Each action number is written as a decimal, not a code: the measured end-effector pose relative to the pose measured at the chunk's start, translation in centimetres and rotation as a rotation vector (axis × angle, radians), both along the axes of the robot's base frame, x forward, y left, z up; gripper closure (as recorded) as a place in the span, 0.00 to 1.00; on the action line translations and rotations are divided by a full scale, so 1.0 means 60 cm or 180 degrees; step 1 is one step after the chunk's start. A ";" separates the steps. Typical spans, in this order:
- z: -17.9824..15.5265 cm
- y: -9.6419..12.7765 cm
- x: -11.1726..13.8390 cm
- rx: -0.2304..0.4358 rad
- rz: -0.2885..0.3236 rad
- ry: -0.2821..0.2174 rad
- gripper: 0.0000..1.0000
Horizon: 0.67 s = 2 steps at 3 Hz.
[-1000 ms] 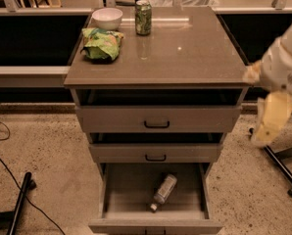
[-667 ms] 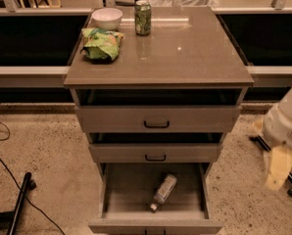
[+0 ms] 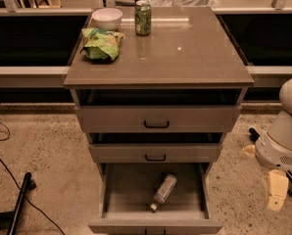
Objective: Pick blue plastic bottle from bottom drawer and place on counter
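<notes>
Hanging low right of the open bottom drawer (image 3: 126, 195), my gripper (image 3: 277, 190), open or closed I cannot tell, blue plastic bottle (image 3: 164, 189) lying in that drawer

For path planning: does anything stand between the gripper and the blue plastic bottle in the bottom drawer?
Only the right wall of the beige bottom drawer; the gripper hangs outside it. Nothing covers the blue plastic bottle.

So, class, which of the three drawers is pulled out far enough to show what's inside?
The bottom drawer: pulled out furthest, showing the blue plastic bottle lying inside; the two drawers above barely open. The gripper hangs low to its right.
</notes>
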<state>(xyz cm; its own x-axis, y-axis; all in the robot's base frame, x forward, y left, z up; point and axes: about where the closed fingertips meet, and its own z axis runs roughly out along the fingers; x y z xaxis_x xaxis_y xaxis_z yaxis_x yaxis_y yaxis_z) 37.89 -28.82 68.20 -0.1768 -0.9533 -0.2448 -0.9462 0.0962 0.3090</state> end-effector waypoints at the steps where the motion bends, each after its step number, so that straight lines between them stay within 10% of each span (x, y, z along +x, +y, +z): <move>1: -0.031 0.029 0.012 -0.0150 0.0221 0.0035 0.00; 2: -0.132 0.037 0.018 0.0117 0.0239 -0.0023 0.00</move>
